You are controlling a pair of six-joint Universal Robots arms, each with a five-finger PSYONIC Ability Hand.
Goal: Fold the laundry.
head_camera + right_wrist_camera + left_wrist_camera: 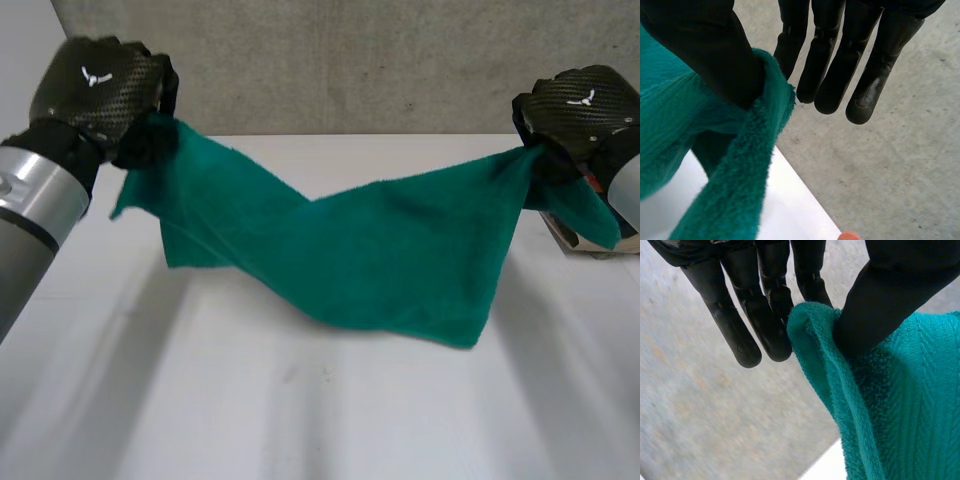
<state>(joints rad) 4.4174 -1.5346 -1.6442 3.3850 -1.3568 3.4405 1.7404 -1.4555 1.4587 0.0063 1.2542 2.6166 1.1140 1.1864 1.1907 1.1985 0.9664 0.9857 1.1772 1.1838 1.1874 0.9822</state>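
Left robot hand (95, 85) pinches one corner of the green towel (390, 250) | right robot hand (575, 100) pinches the opposite corner | step: spread aloft | next likely: lower flat, fold.

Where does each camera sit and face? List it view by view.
Head view: behind the arms, looking down at the table; both arms, left robot hand and right robot hand hold a green towel.
Left wrist view: on that wrist, looking along the palm; fingers and thumb pinch the towel.
Right wrist view: likewise, at the towel's other end.
All three share the towel.
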